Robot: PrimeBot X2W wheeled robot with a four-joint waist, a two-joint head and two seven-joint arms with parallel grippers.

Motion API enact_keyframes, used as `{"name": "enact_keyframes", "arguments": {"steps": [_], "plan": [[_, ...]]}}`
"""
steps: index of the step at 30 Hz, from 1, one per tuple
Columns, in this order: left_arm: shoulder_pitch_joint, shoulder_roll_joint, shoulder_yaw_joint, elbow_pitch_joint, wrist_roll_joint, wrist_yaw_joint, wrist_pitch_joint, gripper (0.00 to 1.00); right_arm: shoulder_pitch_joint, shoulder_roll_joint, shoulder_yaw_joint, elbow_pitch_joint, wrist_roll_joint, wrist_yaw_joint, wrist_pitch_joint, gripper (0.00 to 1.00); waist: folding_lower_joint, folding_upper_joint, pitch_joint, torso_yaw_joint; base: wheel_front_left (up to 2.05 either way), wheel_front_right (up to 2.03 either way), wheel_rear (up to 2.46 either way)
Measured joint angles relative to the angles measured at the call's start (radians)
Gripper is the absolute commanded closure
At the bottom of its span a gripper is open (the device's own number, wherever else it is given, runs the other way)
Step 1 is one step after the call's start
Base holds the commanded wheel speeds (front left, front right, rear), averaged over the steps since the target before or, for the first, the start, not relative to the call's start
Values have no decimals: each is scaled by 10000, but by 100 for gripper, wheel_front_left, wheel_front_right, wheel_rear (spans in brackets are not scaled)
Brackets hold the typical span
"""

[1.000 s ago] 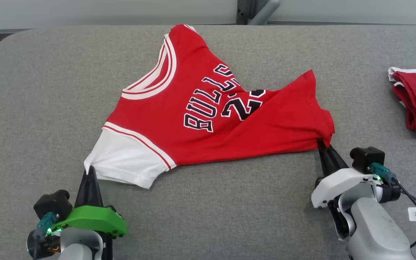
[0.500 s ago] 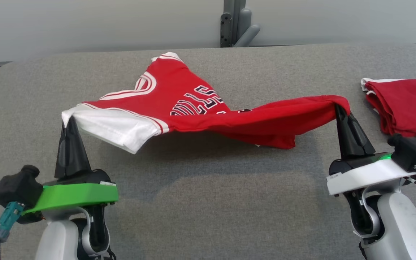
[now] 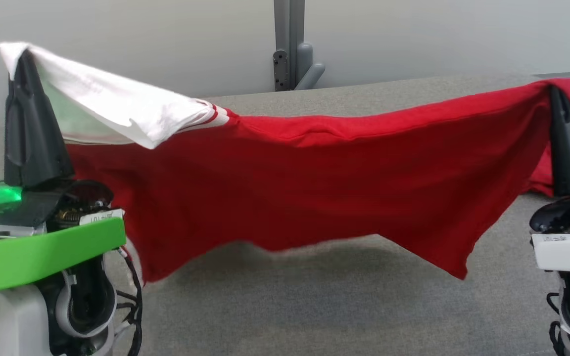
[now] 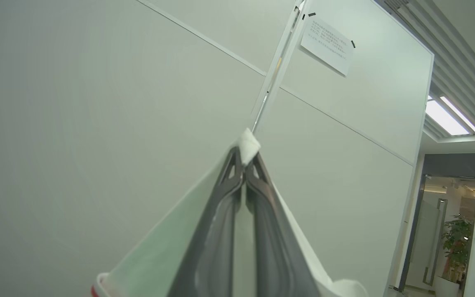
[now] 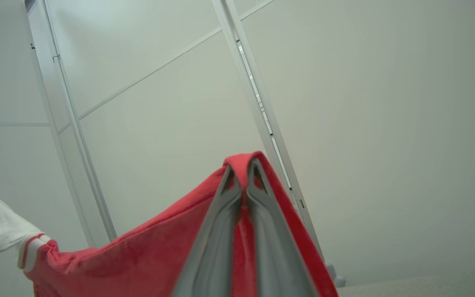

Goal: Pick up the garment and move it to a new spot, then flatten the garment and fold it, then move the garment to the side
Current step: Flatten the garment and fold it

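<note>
The red garment (image 3: 314,188) hangs spread out in the air above the grey surface (image 3: 314,316), held up at its two ends. The left gripper (image 3: 23,55), fingers pressed together, pinches the tip of the white sleeve (image 3: 117,111) high on the left. The right gripper (image 3: 555,94), also closed, pinches a red corner on the right, slightly lower.
</note>
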State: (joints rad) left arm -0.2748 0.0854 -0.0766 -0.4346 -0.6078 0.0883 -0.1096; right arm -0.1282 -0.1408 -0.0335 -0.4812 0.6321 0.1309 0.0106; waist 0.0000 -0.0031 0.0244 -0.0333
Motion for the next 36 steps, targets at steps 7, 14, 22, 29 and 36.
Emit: {"name": "enact_keyframes", "arguments": {"steps": [7, 14, 22, 29, 36], "plan": [[-1121, 251, -249, -825, -61, 128, 938, 100, -454, 4, -635, -798, 265, -2, 1124, 100, 0, 0, 200, -123, 0, 0, 0], [-2990, 389, -339, 930, -113, 48, 1461, 100, -2578, -259, -407, 920, 268, -4, 1898, 100, 0, 0, 896, -60, 0, 0, 0], [-7513, 748, -324, 4504, 345, 15, 1862, 100, -8039, -531, 291, 5158, -1037, -2, 1511, 100, 0, 0, 2246, 27, 0, 0, 0], [-11861, 616, -569, 7868, 1296, -17, 362, 100, -12707, -673, 913, 9294, -2794, -2, -780, 100, 4, 0, 3522, 245, 0, 0, 0], [-12971, 92, -834, 9492, 1304, -405, -955, 100, -14300, -859, 1285, 11931, -3289, -2, -2326, 100, 3, 0, 4707, 673, 0, 0, 0]]}}
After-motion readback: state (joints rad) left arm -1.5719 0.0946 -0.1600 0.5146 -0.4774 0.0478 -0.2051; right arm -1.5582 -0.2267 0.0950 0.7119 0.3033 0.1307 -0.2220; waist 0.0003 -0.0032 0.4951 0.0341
